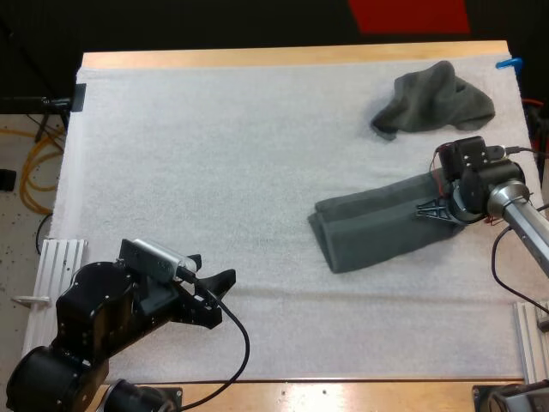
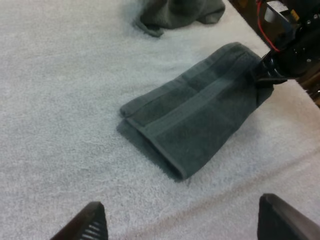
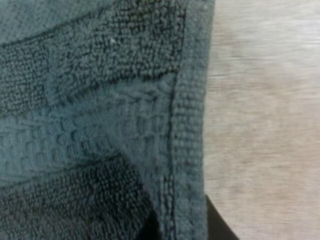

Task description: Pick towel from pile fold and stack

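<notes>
left gripper (image 1: 213,269): fingers (image 2: 92,222) spread wide, nothing between them, over white mat (image 1: 214,154) on bench (image 1: 292,55). folded towel (image 1: 377,227) flat on mat, well ahead of left fingers, one corner pointing back toward them. right gripper (image 1: 442,210): fingers clamped on folded towel's hem at its right end, hem running between both fingers. crumpled towel (image 1: 437,99) beyond right fingers, apart from folded towel, near bench far edge.
</notes>
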